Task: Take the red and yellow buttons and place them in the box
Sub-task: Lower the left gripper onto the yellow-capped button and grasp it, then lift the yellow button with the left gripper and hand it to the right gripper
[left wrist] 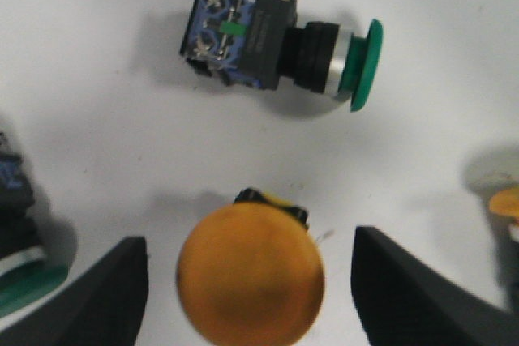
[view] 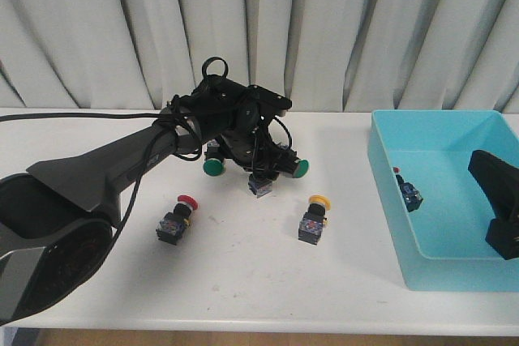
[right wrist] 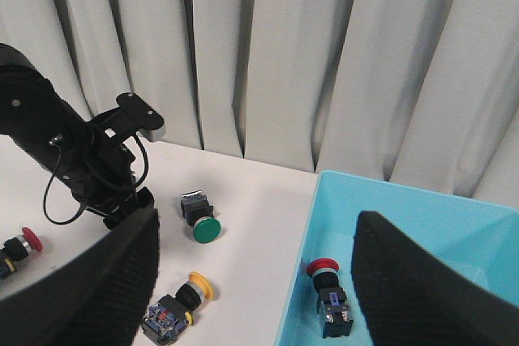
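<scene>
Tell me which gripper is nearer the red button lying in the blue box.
Right. The right gripper hangs over the box near the red button; the left gripper is out over the table's middle.

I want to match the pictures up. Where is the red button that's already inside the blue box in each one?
Front view: the red button lies in the box, near its left wall.
Left wrist view: not in it.
Right wrist view: the red button lies on the box floor, by the wall nearest the loose buttons.
Shared landmark: the box, seen in those two views.
</scene>
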### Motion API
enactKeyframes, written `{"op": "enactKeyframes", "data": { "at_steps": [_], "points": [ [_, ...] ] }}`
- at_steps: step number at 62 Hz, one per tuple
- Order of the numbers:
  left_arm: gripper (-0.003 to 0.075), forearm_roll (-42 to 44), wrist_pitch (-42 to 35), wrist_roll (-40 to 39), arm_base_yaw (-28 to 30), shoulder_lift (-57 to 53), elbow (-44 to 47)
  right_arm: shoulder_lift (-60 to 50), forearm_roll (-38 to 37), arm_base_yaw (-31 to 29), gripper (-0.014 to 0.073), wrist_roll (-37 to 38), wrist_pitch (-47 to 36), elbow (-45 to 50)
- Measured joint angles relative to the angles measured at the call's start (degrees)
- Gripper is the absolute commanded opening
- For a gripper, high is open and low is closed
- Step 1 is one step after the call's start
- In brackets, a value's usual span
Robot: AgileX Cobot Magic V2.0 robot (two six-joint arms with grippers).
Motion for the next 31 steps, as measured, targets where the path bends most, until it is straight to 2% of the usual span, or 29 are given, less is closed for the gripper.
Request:
{"op": "enactKeyframes", "data": {
  "at_steps": [6, 10, 26, 31],
  "points": [
    [0.0447, 0.00, 0.70, -0.06, 0.14, 0.00, 0.00, 0.00, 0.00, 0.00, 0.0499, 0.00, 0.00, 0.00],
    [0.0384, -0.21, 1.09, -0.06, 0.14, 0.00, 0.00, 0.00, 0.00, 0.00, 0.0499, 0.00, 0.00, 0.00],
    [0.0001, -1.75, 0.62, 2.95, 0.14, 0.00, 0.00, 0.00, 0.00, 0.00, 0.0499, 0.00, 0.00, 0.00],
    [-0.0008, -1.75, -0.56, 3.29, 0.14, 0.11, 0.00, 0.00, 0.04, 0.00, 0.0499, 0.00, 0.00, 0.00]
  ]
}}
